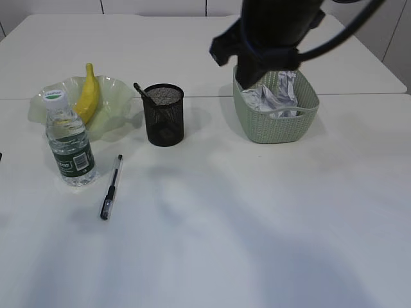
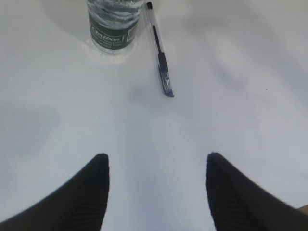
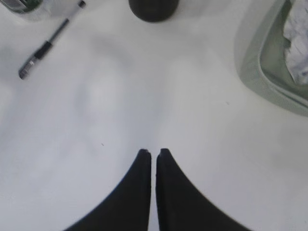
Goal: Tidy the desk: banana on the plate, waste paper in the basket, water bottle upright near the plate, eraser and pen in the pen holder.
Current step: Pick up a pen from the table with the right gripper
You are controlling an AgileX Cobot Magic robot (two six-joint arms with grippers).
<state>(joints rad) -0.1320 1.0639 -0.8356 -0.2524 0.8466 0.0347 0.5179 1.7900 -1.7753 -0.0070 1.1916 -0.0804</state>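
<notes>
Black pen (image 1: pixel 111 187) is left lower left of the mesh pen holder (image 1: pixel 164 114); it should be grasped next. Left gripper (image 2: pixel 158 161) is held apart, right gripper (image 3: pixel 153 154) pressed together, empty.

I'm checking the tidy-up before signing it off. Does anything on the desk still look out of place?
Yes: the pen lies loose on the table beside the upright water bottle, not in the pen holder. Nothing looks spilled or damaged.

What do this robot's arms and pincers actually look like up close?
Both grippers, left gripper and right gripper, have black, finely ribbed fingers tapering to rounded tips. The arm is bulky and black, with black cables looping off it.
</notes>
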